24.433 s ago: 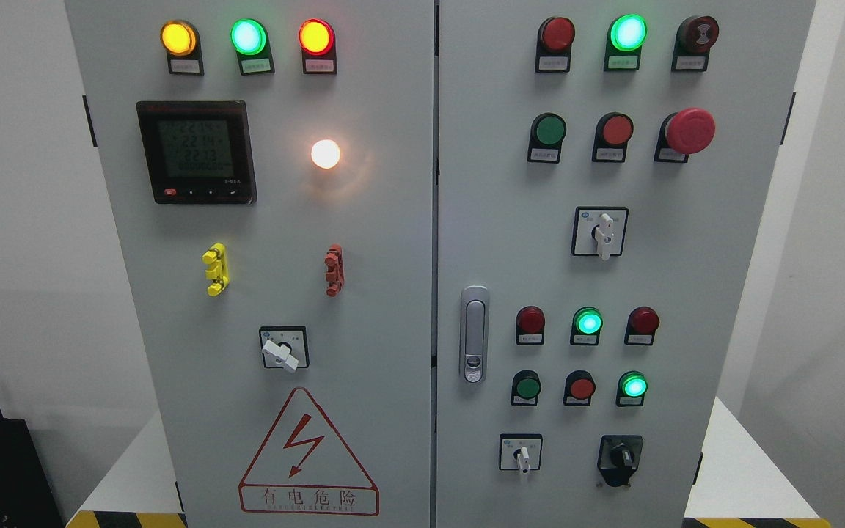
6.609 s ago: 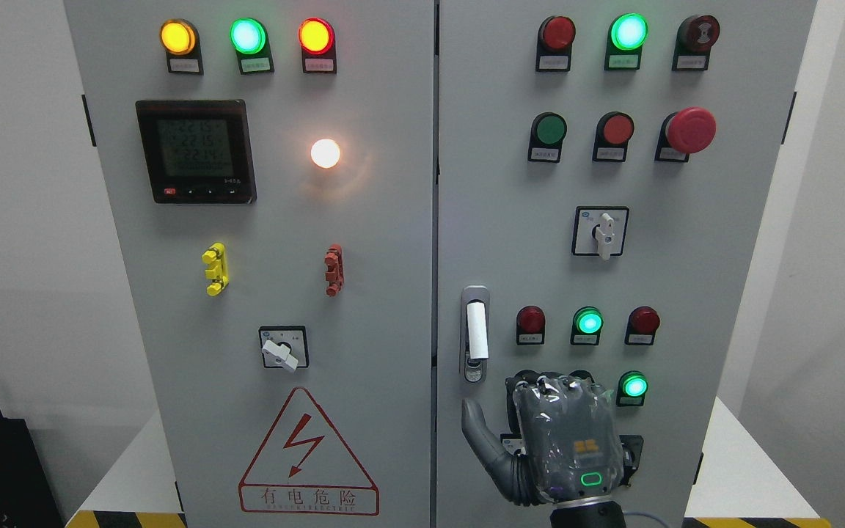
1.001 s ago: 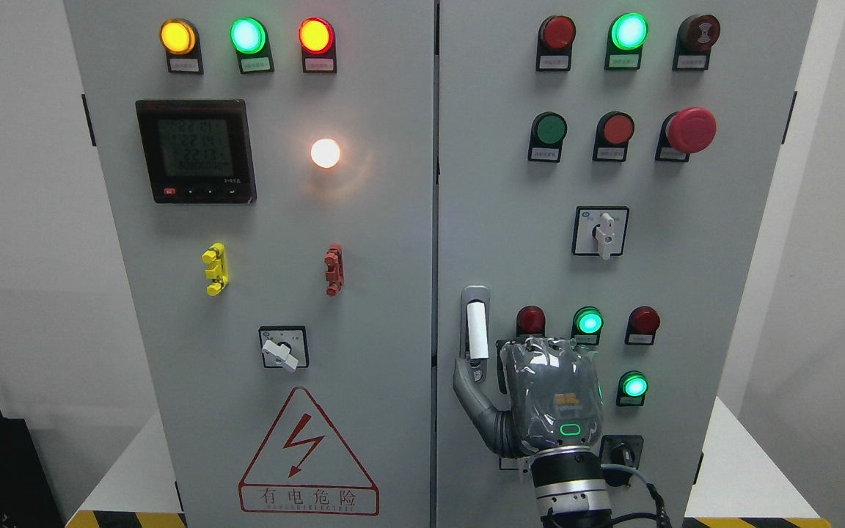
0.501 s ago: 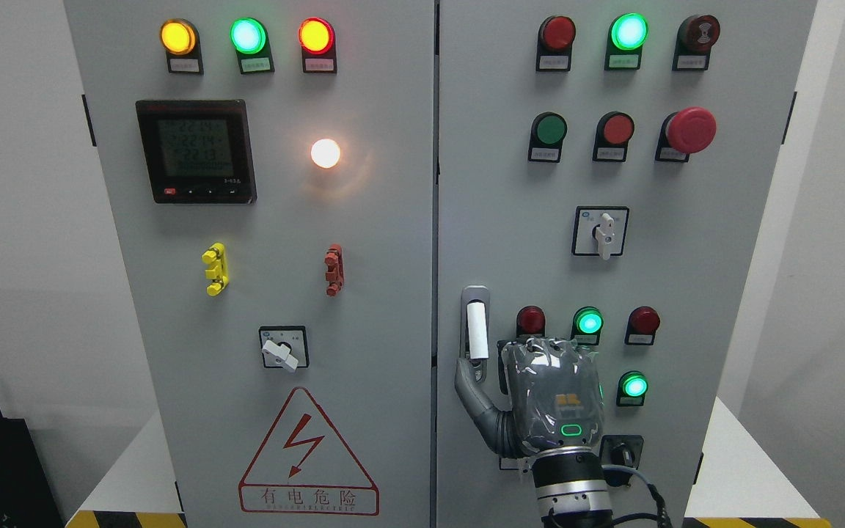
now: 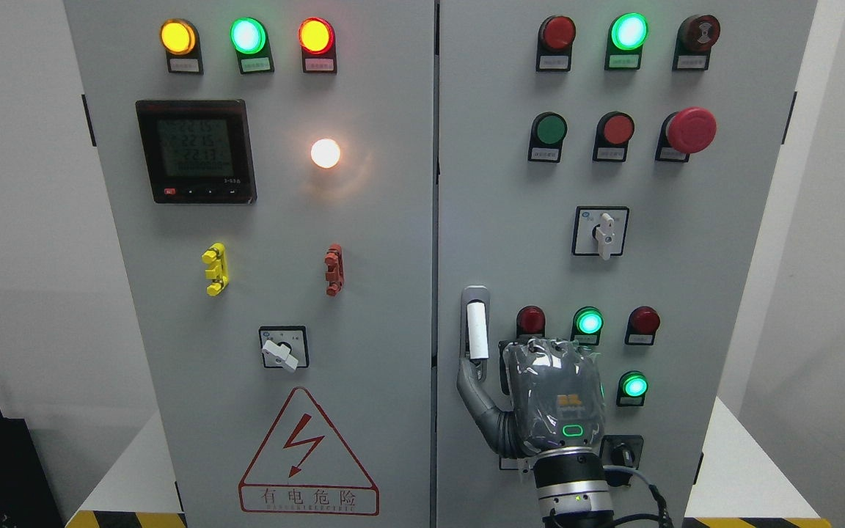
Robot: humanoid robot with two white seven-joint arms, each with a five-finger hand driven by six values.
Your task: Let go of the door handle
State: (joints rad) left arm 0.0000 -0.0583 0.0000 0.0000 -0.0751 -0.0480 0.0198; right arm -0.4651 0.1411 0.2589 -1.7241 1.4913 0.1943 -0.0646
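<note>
The door handle [image 5: 477,330] sits at the left edge of the right cabinet door [image 5: 510,220]. Its white lever stands popped out of the silver housing. My right hand [image 5: 551,396] comes up from the bottom edge, its back toward me, just right of and below the handle. Its thumb [image 5: 475,396] stretches up-left and its tip touches the lower end of the housing, under the lever. The other fingers point at the panel and hold nothing. The left arm is out of sight.
Lit and unlit push buttons [image 5: 588,322] and rotary switches [image 5: 600,232] crowd the door around the hand. A red mushroom stop button [image 5: 690,130] sticks out at upper right. The left door [image 5: 283,220] carries a meter and a warning triangle.
Early on the handle lay flush and no hand showed; then the lever popped out and the hand rose beside it. Over the last second the hand has barely shifted.
</note>
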